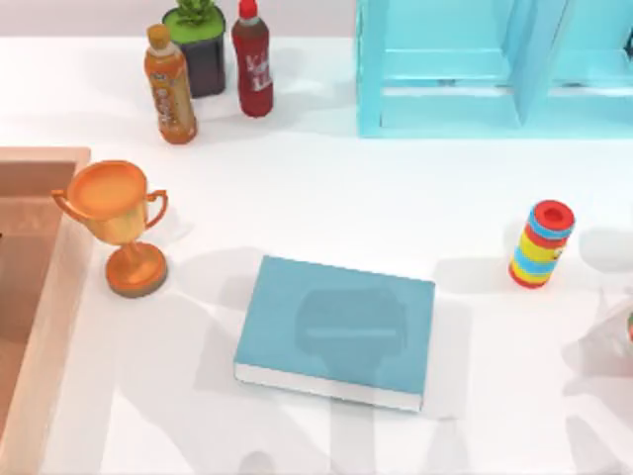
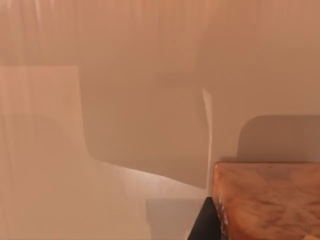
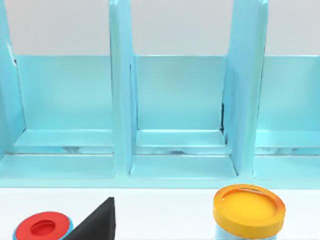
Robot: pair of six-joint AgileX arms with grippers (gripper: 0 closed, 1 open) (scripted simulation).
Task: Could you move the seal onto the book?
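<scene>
Top view takes in a smooth white counter (image 1: 326,208) with a glossy light-blue shelf (image 1: 368,79) at its far right, split by upright dividers into open bays. A peach-tan tray (image 1: 49,155) with raised walls runs along the left edge. The book (image 1: 336,327) lies flat near the middle, with a plain matte teal cover and white page edges along its near side; soft grey shadows cross it and the counter around it. Left of it, near the tray, stands a shiny orange-gold trophy (image 1: 114,213) with two handles and a round foot. At the far left stand an orange drink bottle (image 1: 170,87), a red bottle (image 1: 252,64) and a dark pot (image 1: 205,59) with a green plant; the bottle labels cannot be read. A cylinder of coloured rings (image 1: 541,244) stands at the right. The right wrist view faces the shelf bays, with a yellow-lidded jar (image 3: 248,207) in front. The seal (image 2: 270,200) shows in the left wrist view as a wood-grained tan-orange block against smooth peach walls, just beside a black part of the left pincer (image 2: 202,225). A black part of the right pincer (image 3: 95,222) shows too. I cannot tell whether either pincer is apart or together.
</scene>
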